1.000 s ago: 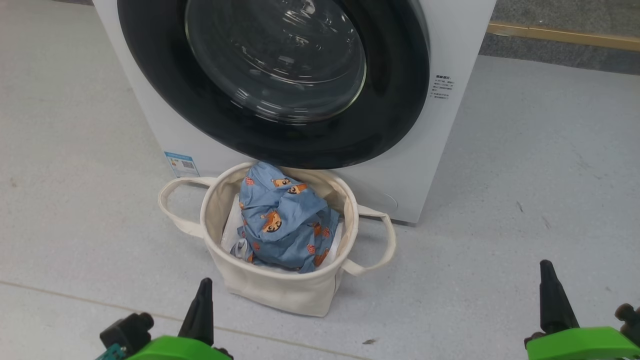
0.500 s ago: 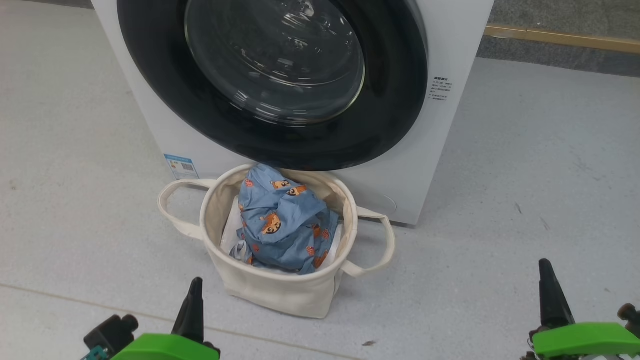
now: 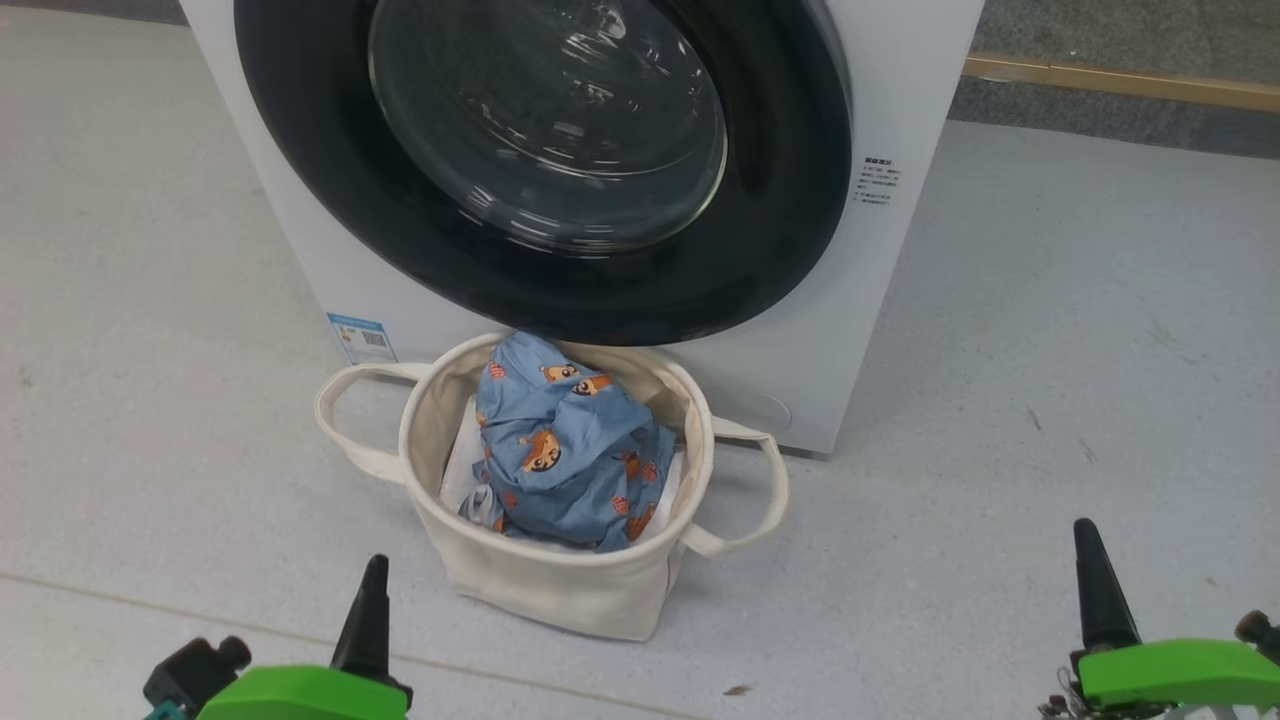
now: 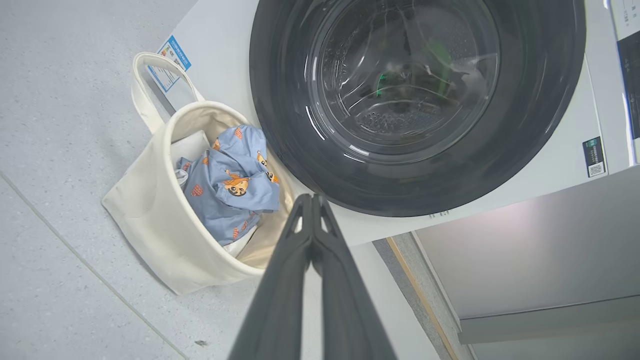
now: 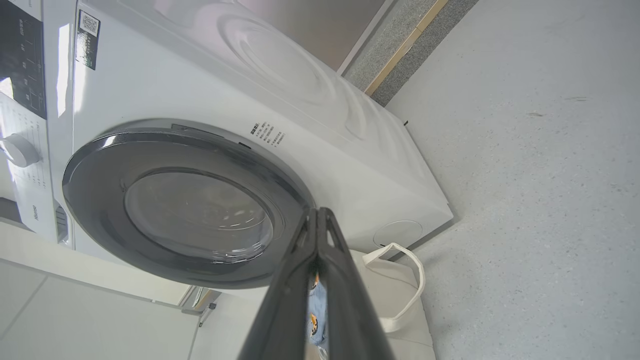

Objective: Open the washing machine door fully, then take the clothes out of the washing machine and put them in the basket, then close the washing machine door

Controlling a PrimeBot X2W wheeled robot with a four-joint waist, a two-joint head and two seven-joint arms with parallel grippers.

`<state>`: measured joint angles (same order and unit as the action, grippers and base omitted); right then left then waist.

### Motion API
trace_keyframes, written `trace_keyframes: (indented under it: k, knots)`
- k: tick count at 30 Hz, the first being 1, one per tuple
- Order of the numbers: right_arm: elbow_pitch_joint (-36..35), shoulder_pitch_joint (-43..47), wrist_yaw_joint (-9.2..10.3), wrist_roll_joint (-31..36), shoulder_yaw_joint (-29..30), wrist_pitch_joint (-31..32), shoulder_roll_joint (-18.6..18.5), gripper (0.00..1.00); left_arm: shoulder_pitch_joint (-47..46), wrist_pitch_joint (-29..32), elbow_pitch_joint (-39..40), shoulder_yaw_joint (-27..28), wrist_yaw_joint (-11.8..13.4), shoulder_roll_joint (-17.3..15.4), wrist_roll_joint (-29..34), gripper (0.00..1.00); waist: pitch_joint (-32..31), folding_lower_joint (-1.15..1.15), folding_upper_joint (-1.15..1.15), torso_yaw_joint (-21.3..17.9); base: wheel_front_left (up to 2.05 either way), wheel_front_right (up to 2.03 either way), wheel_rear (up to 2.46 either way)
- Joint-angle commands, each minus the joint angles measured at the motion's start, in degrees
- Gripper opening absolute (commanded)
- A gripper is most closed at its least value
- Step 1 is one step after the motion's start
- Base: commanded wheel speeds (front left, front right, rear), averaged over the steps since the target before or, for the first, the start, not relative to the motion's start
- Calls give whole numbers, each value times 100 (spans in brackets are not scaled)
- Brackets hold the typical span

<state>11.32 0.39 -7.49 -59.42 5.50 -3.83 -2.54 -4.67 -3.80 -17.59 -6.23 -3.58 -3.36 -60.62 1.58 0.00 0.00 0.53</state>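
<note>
The white washing machine (image 3: pixel 900 100) stands ahead, and the washing machine door (image 3: pixel 330 200), black-rimmed with a glass centre, lies flat against its front. The cream basket (image 3: pixel 560 590) sits on the floor just below the door. The light blue clothes (image 3: pixel 565 450) with orange animals lie bunched inside it. My left gripper (image 3: pixel 375 565) is shut and holds nothing, low at the basket's near left. My right gripper (image 3: pixel 1083 530) is shut and holds nothing, far off to the basket's right. The left wrist view has the left gripper (image 4: pixel 311 197) between basket (image 4: pixel 150 215) and door (image 4: pixel 280 100). The right gripper (image 5: pixel 316 212) points at the door's (image 5: pixel 100 200) lower edge.
Grey speckled floor (image 3: pixel 1050 350) spreads around the machine and the basket. A wooden strip (image 3: pixel 1120 78) runs along the wall base at the back right. A white sheet (image 3: pixel 460 470) lines the basket under the clothes. The basket's looped handles (image 3: pixel 340 410) stick out to both sides.
The left gripper has drifted left in the head view. The picture has shifted slightly, so the camera moved. The right gripper has turned in place; the basket, clothes and door stay as they were.
</note>
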Motion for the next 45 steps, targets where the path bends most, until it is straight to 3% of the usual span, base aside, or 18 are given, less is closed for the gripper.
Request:
trace_keyframes:
  k: [1,45]
  knots:
    - [-159,-263,-1,-134,-66,55,-119,0,-167,28,216,185,-51,-85,-130,0,-2,0,0,-1,0,0,0]
    - [200,-588,0,-2912,-41,793,-132,0,-139,745,342,946,-341,-94,-2851,0,-120,0,0,-45,0,0,0]
